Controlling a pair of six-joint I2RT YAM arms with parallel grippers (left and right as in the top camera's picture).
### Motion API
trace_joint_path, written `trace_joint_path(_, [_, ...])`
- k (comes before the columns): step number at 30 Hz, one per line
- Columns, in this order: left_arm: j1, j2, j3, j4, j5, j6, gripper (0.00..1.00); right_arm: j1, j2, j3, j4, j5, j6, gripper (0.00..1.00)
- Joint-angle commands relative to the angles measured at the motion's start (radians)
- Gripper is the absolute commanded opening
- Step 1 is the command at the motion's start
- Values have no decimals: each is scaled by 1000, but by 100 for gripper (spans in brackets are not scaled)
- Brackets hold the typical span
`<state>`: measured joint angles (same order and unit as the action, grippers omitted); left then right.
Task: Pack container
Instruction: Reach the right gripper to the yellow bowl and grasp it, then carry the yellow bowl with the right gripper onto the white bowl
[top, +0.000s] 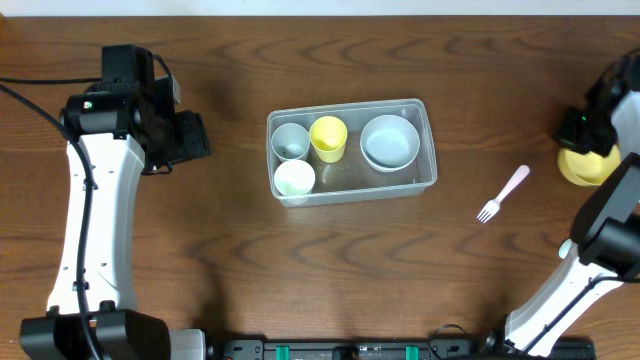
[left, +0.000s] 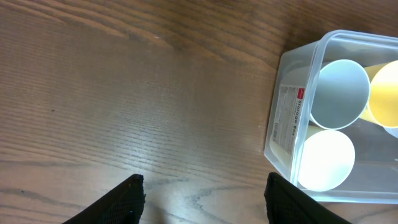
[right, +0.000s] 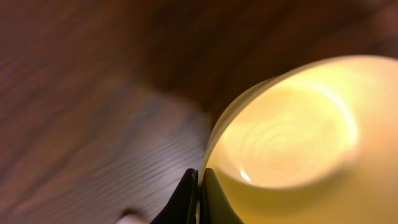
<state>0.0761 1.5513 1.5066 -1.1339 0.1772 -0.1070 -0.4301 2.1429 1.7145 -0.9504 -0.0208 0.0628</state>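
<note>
White sticker label (left: 287, 121) with a red mark at its top, on the end wall of the clear container (left: 297, 53). Print too small to read. No other text legible.

The table (top: 200, 250) is dark brown wood with a fine streaked grain. The container (top: 350, 104) is clear, colourless plastic and carries a white label (left: 289, 121) with small dark print and a red mark. Visible through it are a grey-blue cup (top: 291, 141), a yellow cup (top: 328, 137), a white cup (top: 294, 179) and a pale blue-white bowl (top: 390, 142). The fork (top: 503, 194) is light pink, the yellow bowl (top: 585, 166) is glossy, and the left arm (top: 95, 220) is white with black joints.
</note>
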Motion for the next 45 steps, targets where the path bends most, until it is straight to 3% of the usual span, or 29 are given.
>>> trace_joint_path(1, [3, 7, -2, -5, -2, 9, 63, 105, -150, 81, -38, -79, -43, 1])
trace_joint_path(10, [3, 7, -2, -12, -2, 9, 63, 507, -416, 157, -128, -50, -158, 1])
trace_joint_path(18, [3, 7, -2, -13, -2, 9, 63, 836, -375, 125, -153, 84, -103, 1])
trace_joint_path(26, [3, 7, -2, -16, -2, 9, 63, 924, -245, 65, -165, 76, -52, 1])
trace_joint_path(37, [3, 7, -2, -16, -2, 9, 63, 928, -122, 51, -168, 76, -53, 2])
trace_joint_path(38, [3, 7, -2, -16, -2, 9, 64, 927, -121, 51, -167, 76, -53, 5])
trace_joint_path(39, [3, 7, -2, -16, -2, 9, 64, 927, -121, 51, -166, 76, -53, 17])
trace_joint_path(44, [3, 7, -2, -16, -2, 9, 64, 927, -121, 51, -166, 76, -58, 50])
trace_joint_path(45, [3, 7, -2, -16, -2, 9, 63, 927, -121, 51, -165, 76, -57, 50])
